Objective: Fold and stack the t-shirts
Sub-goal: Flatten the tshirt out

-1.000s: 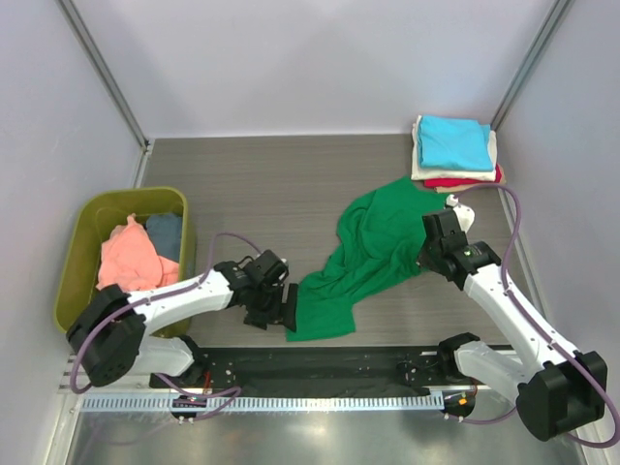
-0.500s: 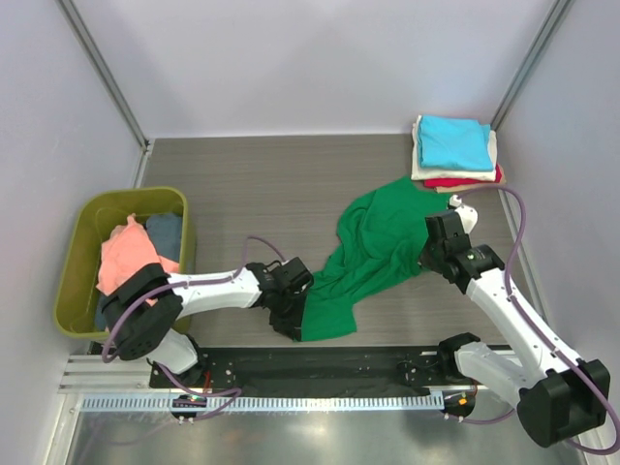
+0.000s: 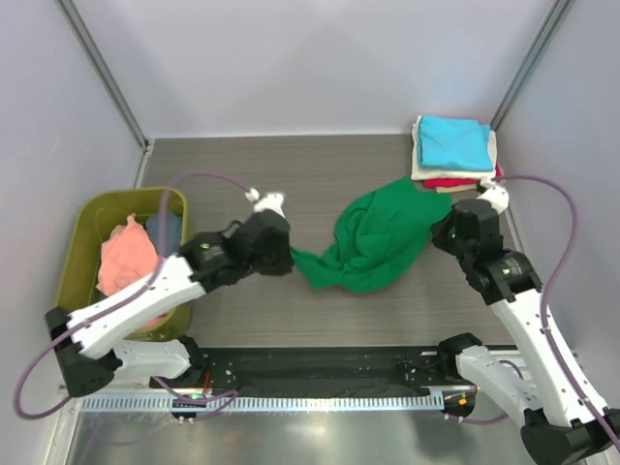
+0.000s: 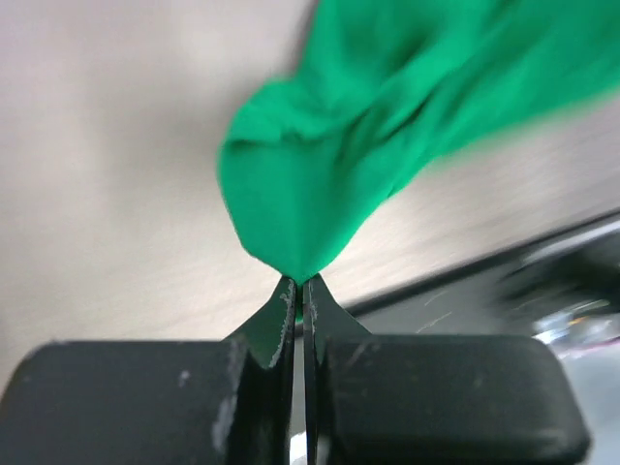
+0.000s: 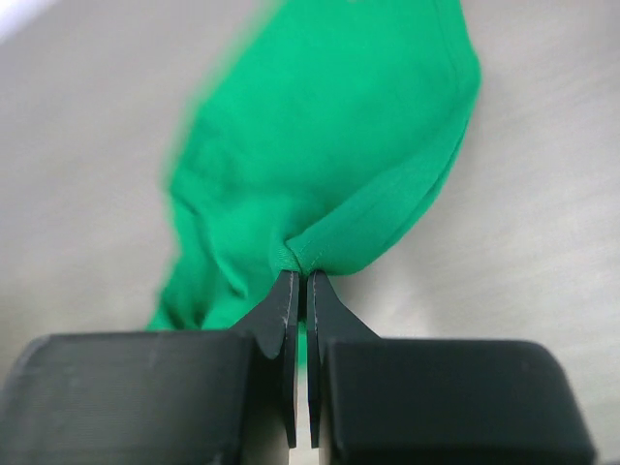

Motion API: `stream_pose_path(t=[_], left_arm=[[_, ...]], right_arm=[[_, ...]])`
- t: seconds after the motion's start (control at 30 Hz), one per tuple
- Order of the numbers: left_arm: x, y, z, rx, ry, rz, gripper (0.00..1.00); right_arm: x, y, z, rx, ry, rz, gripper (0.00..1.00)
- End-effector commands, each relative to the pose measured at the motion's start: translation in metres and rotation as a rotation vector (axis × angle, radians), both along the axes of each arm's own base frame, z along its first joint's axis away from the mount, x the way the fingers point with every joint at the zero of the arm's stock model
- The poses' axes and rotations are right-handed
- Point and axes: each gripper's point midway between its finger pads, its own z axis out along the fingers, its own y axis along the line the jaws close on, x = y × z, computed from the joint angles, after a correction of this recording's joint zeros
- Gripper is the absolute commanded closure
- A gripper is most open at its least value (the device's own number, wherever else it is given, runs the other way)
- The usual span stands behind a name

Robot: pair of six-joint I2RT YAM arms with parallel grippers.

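The fingers [image 4: 278, 315] pinch tight on a bunched corner of the green t-shirt [image 4: 387, 116] above the pale table [image 4: 107, 194].

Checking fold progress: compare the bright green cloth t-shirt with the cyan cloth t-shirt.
The bright green cloth t-shirt is bunched; the cyan cloth t-shirt is folded flat atop the stack. The left gripper and right gripper pinch the green one; nothing touches the cyan one. Both are plain cloth.
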Motion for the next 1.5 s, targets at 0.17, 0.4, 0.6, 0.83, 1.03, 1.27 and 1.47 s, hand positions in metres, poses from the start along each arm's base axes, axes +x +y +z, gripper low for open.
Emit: stream_pose_path(t=[0.17, 0.4, 0.6, 0.83, 1.03, 1.27, 1.47], left_arm=[[0.027, 0.079, 0.17, 0.005, -0.387, 0.186, 1.0], [0.027, 0.114, 0.276, -0.089, -0.586, 0.261, 1.0], [0.019, 0.119, 0.334, -0.189, -0.717, 0.188, 1.0], [0.017, 0.137, 0.394, -0.231, -0.866, 0.209, 1.0], [0.075, 0.114, 0.386, -0.005, -0.901, 0.341, 0.98], [0.267, 0.1, 0.2, 0.068, -0.379, 0.328, 0.98], [0.334, 0.121, 0.049, 0.015, 0.009, 0.352, 0.53]], right_arm=[[0.0, 0.001, 0.147, 0.077, -0.336, 0.029, 0.99], [-0.031, -0.007, 0.245, 0.098, -0.536, 0.052, 0.99], [-0.07, -0.012, 0.295, 0.133, -0.657, 0.09, 0.99], [-0.074, -0.001, 0.307, 0.152, -0.64, 0.157, 0.99], [0.009, 0.016, 0.252, 0.079, -0.39, 0.12, 0.99], [0.142, 0.001, 0.112, -0.108, -0.013, -0.079, 0.99], [0.199, 0.018, 0.035, -0.07, 0.186, 0.001, 0.06]])
